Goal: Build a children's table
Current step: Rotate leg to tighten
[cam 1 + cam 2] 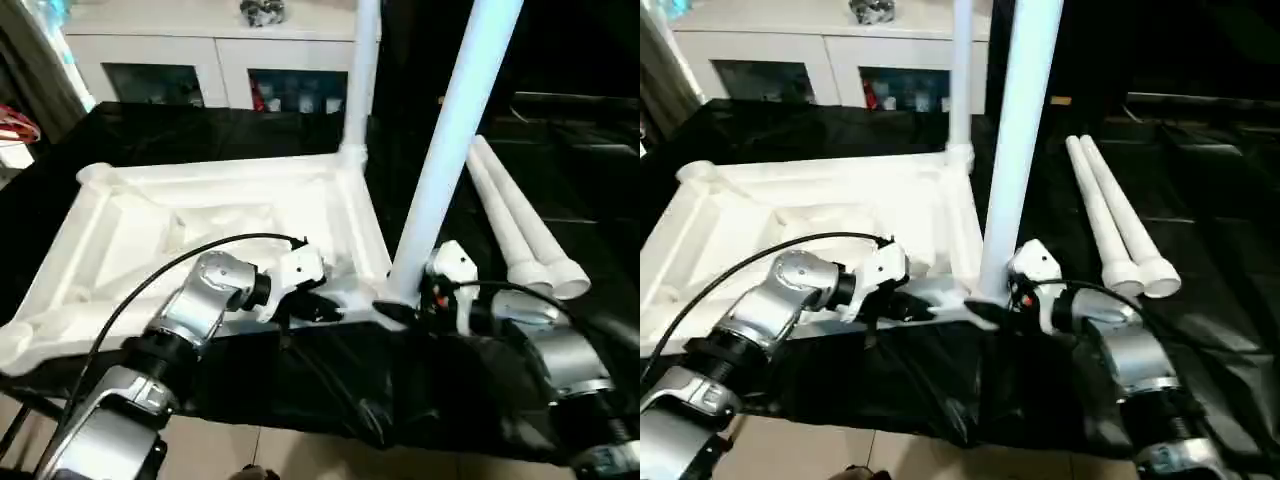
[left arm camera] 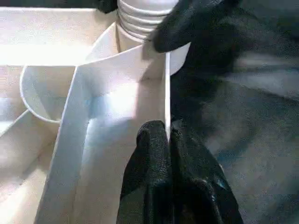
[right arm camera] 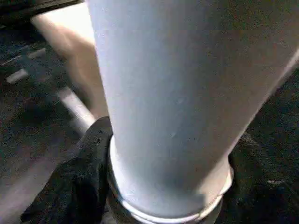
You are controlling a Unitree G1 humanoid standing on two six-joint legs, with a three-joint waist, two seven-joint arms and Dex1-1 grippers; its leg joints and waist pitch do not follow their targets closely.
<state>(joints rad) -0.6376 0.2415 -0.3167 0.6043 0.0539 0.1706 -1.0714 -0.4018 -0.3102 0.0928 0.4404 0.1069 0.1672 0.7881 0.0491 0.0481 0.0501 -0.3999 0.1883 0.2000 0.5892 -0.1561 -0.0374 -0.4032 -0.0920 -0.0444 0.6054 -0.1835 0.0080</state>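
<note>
White plastic makes up the children's table (image 1: 215, 215), which lies upside down on a black cloth (image 1: 330, 385) with its ribbed underside facing up. One leg (image 1: 360, 75) already stands upright in the far right corner socket. A second leg (image 1: 450, 150) rises at a slight lean from the near right corner, its ridged lower end (image 2: 142, 18) sitting at the mouth of the round socket.

On the left, the left gripper (image 2: 167, 140) reaches in toward that near right corner. Its two black fingers (image 2: 152, 163) are pressed together on the thin near rim of the table top (image 2: 167, 93), one on each side of the wall, just beside the socket.

On the right, the right gripper (image 1: 400, 305) is at the base of the leaning leg. Its black fingers (image 3: 86, 163) sit on either side of the tube, right against it just above its collar; they look wrapped around it, though I cannot tell how firmly they clamp.

Two more legs (image 1: 515, 225) lie side by side on the cloth to the right of the table, touching each other, their flared ends pointing toward the near side. Far behind the table stands a white cabinet (image 1: 200, 60) with glass doors.
</note>
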